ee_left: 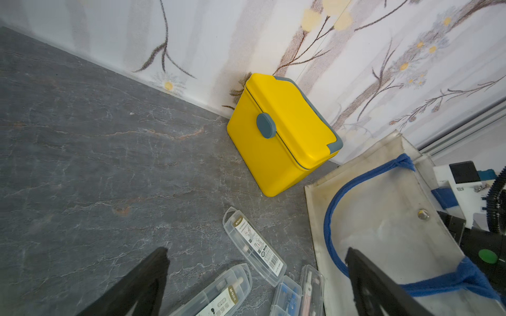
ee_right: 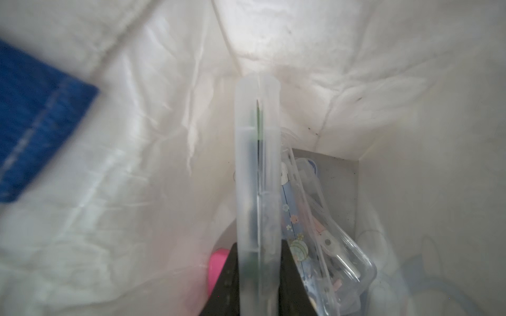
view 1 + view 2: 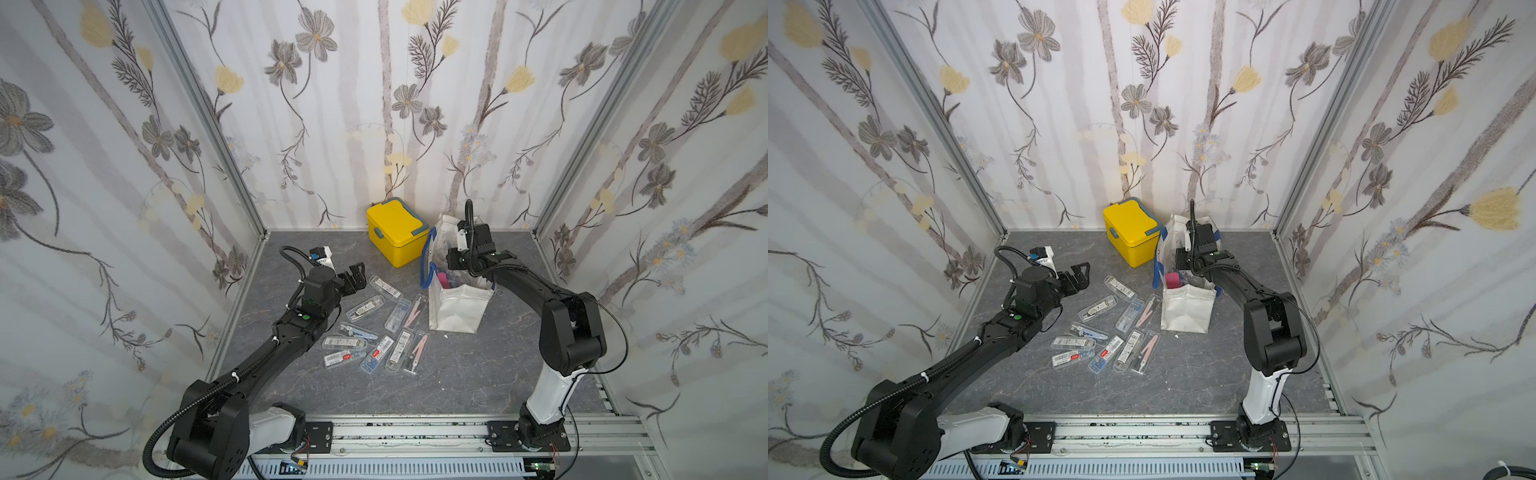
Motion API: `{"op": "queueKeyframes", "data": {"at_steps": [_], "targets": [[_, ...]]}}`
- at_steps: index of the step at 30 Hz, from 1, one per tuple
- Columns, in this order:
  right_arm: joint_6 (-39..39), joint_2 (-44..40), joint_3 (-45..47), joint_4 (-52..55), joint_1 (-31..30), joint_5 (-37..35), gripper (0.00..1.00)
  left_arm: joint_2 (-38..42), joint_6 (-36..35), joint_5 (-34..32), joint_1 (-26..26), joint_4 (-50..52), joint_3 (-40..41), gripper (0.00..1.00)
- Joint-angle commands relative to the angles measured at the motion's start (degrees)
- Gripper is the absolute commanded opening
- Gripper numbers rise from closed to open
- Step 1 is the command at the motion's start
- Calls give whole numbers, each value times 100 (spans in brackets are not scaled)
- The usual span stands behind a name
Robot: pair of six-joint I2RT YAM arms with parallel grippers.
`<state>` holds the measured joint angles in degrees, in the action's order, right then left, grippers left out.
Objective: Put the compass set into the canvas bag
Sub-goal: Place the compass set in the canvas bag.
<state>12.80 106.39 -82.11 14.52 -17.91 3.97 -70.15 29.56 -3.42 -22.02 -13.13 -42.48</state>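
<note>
**A:** Ten or so loose compass set cases [image 3: 376,328] lie on the table [image 3: 457,386], centre of the frame in both top views. Left of them the left gripper [image 3: 356,277] hovers over the tabletop, jaws spread wide, nothing between them.

**B:** Middle back?

**A:** Yellow box [image 3: 397,232], lid on, against the back wall. No part of this job. Just right of it stands the canvas bag [image 3: 457,309], mouth open, its blue handle [image 3: 426,266] hanging on the side that faces the loose cases.

**B:** And the right arm?

**A:** It reaches into the bag mouth. The right gripper [image 2: 258,262] is clamped on one compass set [image 2: 257,177], held on edge inside the bag. The wrist view shows other sets [image 2: 323,246] already at the bottom.

**B:** So, the drop.

**A:** That is my reading: this one is being delivered and is not yet released. Next move calls for parting the jaws, then a straight lift clear of the fabric and handle, so the bag is not dragged over. The loose pile waits after that.
</note>
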Motion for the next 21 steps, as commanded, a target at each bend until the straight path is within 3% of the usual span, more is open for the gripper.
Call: {"op": "queueKeyframes", "data": {"at_steps": [1, 13, 21], "targets": [[-168, 130, -172, 268, 8, 7, 11, -49, -132, -133, 5, 73, -38, 100], [-216, 211, -340, 367, 42, 43, 23, -170, -244, -299, 5, 152, -24, 100], [-240, 38, -348, 336, 77, 121, 43, -359, -337, -214, 5, 183, -58, 100]]}}
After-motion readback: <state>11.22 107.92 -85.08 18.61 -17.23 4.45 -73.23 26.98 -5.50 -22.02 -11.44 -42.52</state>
